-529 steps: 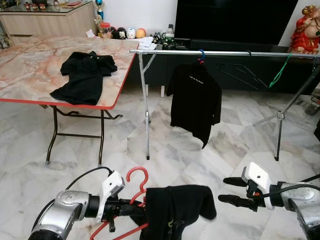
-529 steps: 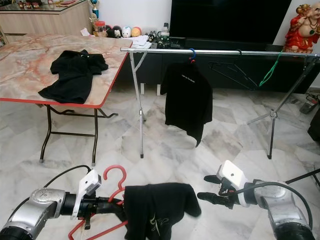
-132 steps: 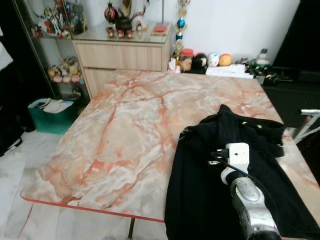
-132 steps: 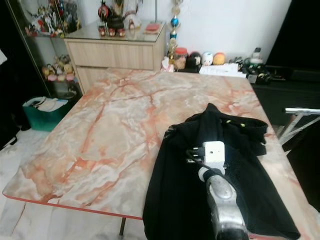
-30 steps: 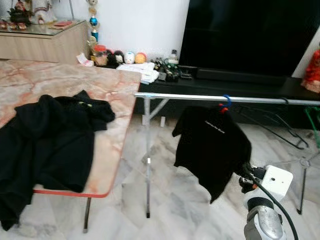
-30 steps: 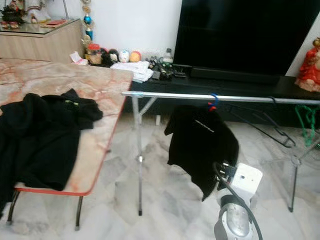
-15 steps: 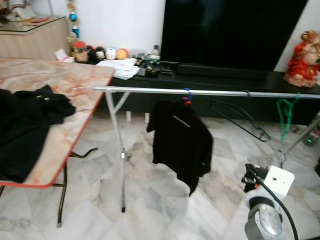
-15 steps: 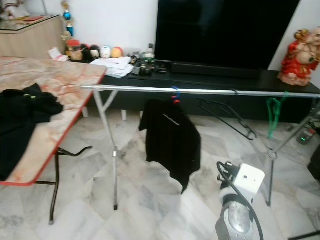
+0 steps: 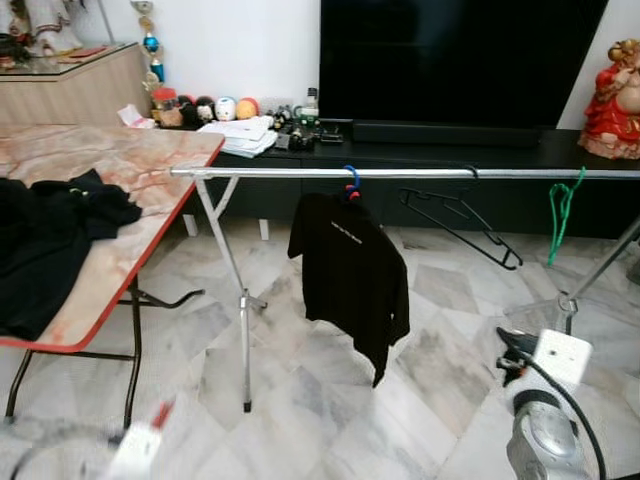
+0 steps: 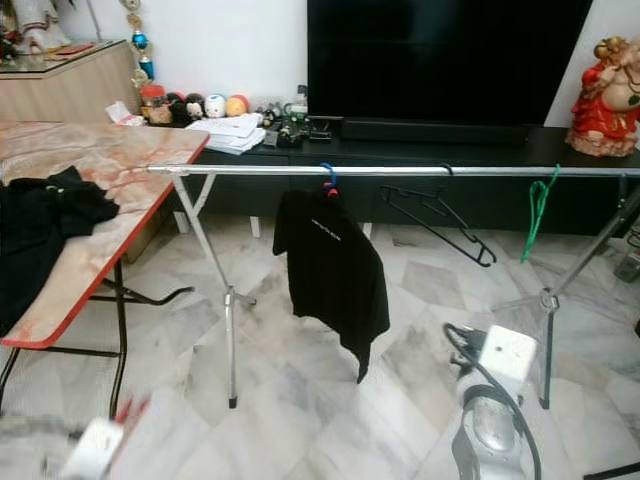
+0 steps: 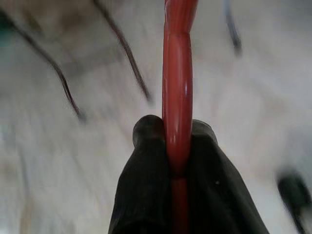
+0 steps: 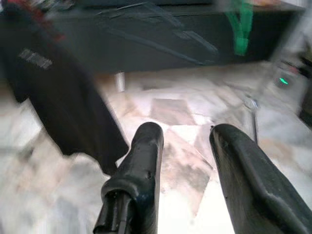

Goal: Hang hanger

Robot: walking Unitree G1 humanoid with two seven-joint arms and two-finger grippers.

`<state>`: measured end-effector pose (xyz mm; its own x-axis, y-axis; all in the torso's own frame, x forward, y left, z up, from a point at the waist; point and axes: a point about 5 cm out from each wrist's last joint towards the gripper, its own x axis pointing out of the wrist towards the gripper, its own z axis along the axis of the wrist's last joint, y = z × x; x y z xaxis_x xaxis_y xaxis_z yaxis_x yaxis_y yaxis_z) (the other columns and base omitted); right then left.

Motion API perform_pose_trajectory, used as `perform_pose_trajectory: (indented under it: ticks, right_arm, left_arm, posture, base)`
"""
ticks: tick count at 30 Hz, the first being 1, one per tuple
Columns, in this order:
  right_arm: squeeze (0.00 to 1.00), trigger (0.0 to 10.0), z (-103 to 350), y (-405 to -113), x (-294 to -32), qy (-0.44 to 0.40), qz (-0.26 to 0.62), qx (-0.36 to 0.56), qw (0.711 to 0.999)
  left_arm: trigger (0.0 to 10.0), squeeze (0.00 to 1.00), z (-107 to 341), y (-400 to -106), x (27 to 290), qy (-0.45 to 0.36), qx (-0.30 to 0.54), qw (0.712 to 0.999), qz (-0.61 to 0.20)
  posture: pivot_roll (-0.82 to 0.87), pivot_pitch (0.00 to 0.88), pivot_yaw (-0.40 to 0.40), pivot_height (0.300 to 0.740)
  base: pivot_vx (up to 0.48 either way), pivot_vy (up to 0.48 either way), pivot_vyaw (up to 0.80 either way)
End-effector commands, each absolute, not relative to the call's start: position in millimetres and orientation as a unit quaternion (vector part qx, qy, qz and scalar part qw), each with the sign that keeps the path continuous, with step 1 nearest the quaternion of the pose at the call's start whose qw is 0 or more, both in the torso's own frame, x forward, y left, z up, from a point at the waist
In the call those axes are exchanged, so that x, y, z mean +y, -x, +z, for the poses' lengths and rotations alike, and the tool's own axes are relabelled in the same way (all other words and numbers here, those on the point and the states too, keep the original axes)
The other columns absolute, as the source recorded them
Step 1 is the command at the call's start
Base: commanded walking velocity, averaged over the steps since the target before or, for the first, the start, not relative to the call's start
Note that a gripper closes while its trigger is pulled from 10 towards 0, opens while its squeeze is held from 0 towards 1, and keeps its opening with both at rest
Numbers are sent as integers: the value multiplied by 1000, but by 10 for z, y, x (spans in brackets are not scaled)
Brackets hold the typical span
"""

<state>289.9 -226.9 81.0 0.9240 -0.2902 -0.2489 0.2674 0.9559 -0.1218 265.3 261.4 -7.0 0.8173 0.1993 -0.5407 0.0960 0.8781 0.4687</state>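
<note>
Robot standing before a long silver metal clothes rail (image 9: 400, 173) on splayed legs, facing it across pale marble floor. Left gripper (image 11: 176, 146) is clenching a red plastic hanger (image 11: 177, 73); the two black fingers (image 11: 146, 165) are pinching its bar from both sides. In the head views that arm is showing low and blurred at the robot's left, well below the rail. Right gripper (image 12: 183, 156) is riding empty, fingers parted, pointing toward the floor under the rail. Already hanging on the rail: a black T-shirt (image 9: 350, 275) on a blue hanger, a bare black wire hanger (image 9: 460, 215), a green hanger (image 9: 560, 215). More black clothing (image 9: 45, 240) is lying on the marble-patterned table (image 9: 150, 180) with red edge. Judging: hanger in hand, rail not yet reached; lifting and hooking are yet to come.
</note>
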Motion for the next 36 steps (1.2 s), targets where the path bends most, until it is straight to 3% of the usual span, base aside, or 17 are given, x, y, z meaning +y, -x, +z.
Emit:
perform_pose_trajectory:
  ticks: [1,3,4,7,9,10,12,16,22,23,24,25,26,27,29,30,36]
  right_arm:
    - [0,10000,848,-3012,-2203,76,-86,135,984]
    - [0,10000,848,-3047,-2161,83,-56,140,985]
    - [0,10000,858,-3083,-2045,97,10,145,985]
    - [0,10000,848,-3065,-1761,118,169,158,966]
    - [0,10000,849,-3004,-1612,170,279,164,931]
    - [0,10000,849,-3004,-1612,170,279,164,931]
    - [0,10000,839,-2876,-1478,220,417,181,863]
    - [0,10000,889,-2744,-1374,234,536,187,790]
    - [0,10000,946,-2622,-1302,217,635,195,715]
    - [451,10000,940,-2614,-1306,214,643,197,708]
    - [655,10000,930,-2605,-1309,212,649,200,703]
    - [816,10000,894,-2563,-1326,214,668,210,681]
    - [816,10000,894,-2563,-1326,214,668,210,681]
    - [965,10000,854,-2530,-1363,239,678,218,660]
    - [773,10000,851,-2544,-1386,250,676,219,658]
    - [31,10000,859,-2563,-1392,252,672,217,661]
    - [0,10000,878,-2665,-1451,269,656,216,672]
  left_arm:
    - [10000,0,168,-2934,2389,-248,237,939,-40]
    - [10000,0,250,-3010,2340,-246,221,942,-56]
    - [10000,0,335,-3083,2186,-234,210,940,-135]
    - [10000,0,380,-3065,1938,-254,213,901,-280]
    - [10000,0,384,-2984,1788,-287,216,856,-373]
    - [10000,0,384,-2984,1788,-287,216,856,-373]
    - [10000,0,434,-2896,1582,-277,230,816,-452]
    - [10000,0,485,-2811,1338,-268,225,781,-517]
    - [10000,0,538,-2720,1123,-267,221,745,-570]
    - [10000,0,560,-2704,1092,-263,219,741,-577]
    - [10000,0,573,-2690,1070,-259,219,738,-584]
    - [10000,0,588,-2662,1031,-262,222,726,-596]
    - [10000,0,588,-2662,1031,-262,222,726,-596]
    - [10000,0,601,-2639,997,-278,219,711,-608]
    - [10000,0,632,-2624,959,-280,215,705,-615]
    - [10000,0,640,-2624,943,-281,213,704,-616]
    - [10000,0,717,-2607,836,-299,195,691,-628]
  posture:
    - [15,0,23,740]
    - [15,0,22,740]
    - [17,0,23,740]
    - [18,0,28,740]
    - [10,0,34,740]
    - [10,0,34,740]
    - [7,0,36,740]
    - [12,0,31,740]
    - [22,0,14,740]
    - [22,0,13,740]
    - [22,0,13,740]
    - [25,0,9,740]
    - [25,0,9,740]
    - [30,0,2,740]
    - [30,0,1,740]
    - [29,0,-1,740]
    - [27,0,-2,740]
  base:
    - [0,0,0]
    - [0,0,0]
    - [0,0,0]
    - [0,0,0]
    - [0,0,0]
    - [0,0,0]
    - [0,0,0]
    - [0,0,0]
    - [0,0,0]
    - [0,0,0]
    - [0,0,0]
    - [0,0,0]
    - [0,0,0]
    - [0,0,0]
    - [0,0,0]
    - [0,0,0]
    - [0,0,0]
